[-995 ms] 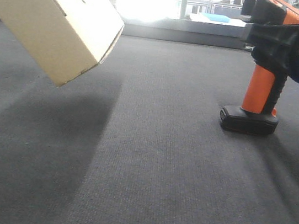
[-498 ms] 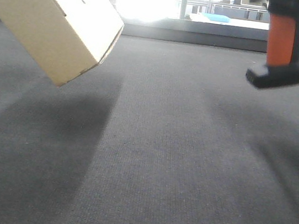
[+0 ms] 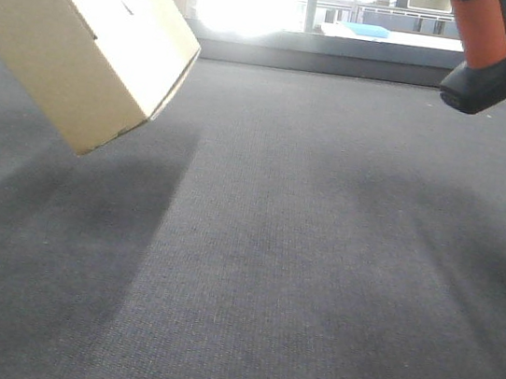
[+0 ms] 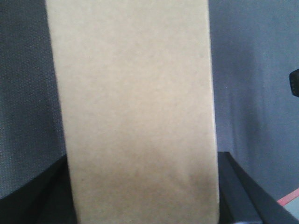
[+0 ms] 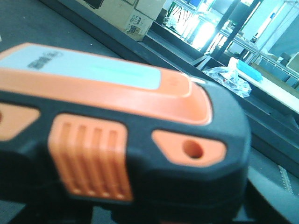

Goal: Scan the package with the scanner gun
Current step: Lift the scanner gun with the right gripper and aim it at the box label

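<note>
Surface: dark grey carpet (image 3: 269, 277), fine ribbed weave, two broad soft shadows lying on it.
Package (image 3: 86, 34): at the left in the front view, off the carpet, tilted with one corner lowest. It fills the left wrist view as one plain tan face (image 4: 135, 112). No barcode label shows in any view.
Left gripper (image 4: 140, 205): closed on the package; black fingers (image 4: 236, 189) flank its two long sides.
Scanner gun (image 3: 494, 54): high at the right, clear of the carpet, well apart from the package, handle slanted, flat base lowest. Its head fills the right wrist view (image 5: 117, 126).
Right gripper: fingers cannot be told from the black body; judged clamped on the scanner gun, since it hangs in the air.
Step in hand: bringing the scanner's head round to face the package.
Doing it well: turn the labelled face toward the scanner window, keep a gap between the two, hold both steady, avoid a steep angle to the label.
Materials: matte cardboard, sharp edges, likely light and rigid. Scanner is moulded plastic, black with orange handle, ribbed orange panel, pale top plate.
Far end: dark ledge, bright windows, printed cardboard boxes (image 5: 126, 14).
</note>
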`<state>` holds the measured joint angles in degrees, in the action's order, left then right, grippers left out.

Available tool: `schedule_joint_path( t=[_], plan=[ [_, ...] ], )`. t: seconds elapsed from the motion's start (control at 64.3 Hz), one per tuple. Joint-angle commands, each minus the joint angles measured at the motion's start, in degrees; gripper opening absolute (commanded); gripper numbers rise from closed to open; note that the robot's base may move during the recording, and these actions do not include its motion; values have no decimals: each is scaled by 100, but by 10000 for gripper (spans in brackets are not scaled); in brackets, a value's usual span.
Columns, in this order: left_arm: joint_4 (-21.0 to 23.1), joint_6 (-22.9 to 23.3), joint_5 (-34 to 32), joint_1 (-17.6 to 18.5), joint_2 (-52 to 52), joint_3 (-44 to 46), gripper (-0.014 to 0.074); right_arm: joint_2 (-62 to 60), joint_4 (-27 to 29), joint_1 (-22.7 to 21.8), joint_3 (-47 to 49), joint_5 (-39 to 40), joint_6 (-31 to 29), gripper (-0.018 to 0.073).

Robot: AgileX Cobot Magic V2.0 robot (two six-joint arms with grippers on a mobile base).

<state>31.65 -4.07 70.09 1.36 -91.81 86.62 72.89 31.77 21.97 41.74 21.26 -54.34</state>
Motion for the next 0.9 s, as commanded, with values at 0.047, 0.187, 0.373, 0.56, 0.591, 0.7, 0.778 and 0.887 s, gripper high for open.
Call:
schedule_joint_path(
  t=[0.047,0.187,0.373,0.56,0.591,0.7,0.778,0.887],
  plan=[
    [-32,-26,-13,-9,82,49,-111,-102,572,-102,155,315,-128,-163],
    [-151,-26,-13,-9,82,49,-111,-102,1130,-321,331,259,-128,-163],
    [-151,-26,-13,-9,82,49,-111,-92,1141,-537,544,-94,-213,-163],
    [-151,-26,-13,-9,82,49,-111,56,1141,-732,555,-153,-530,-163],
    [-151,-26,-13,-9,82,49,-111,82,1141,-754,555,-153,-579,-163],
    [-151,-26,-13,-9,82,49,-111,150,1141,-754,555,-153,-845,-163],
    [-151,-26,-13,-9,82,49,-111,173,1141,-754,555,-124,-912,-163],
    [-151,-26,-13,-9,82,49,-111,173,1141,-754,555,-114,-911,-163]
  ],
)
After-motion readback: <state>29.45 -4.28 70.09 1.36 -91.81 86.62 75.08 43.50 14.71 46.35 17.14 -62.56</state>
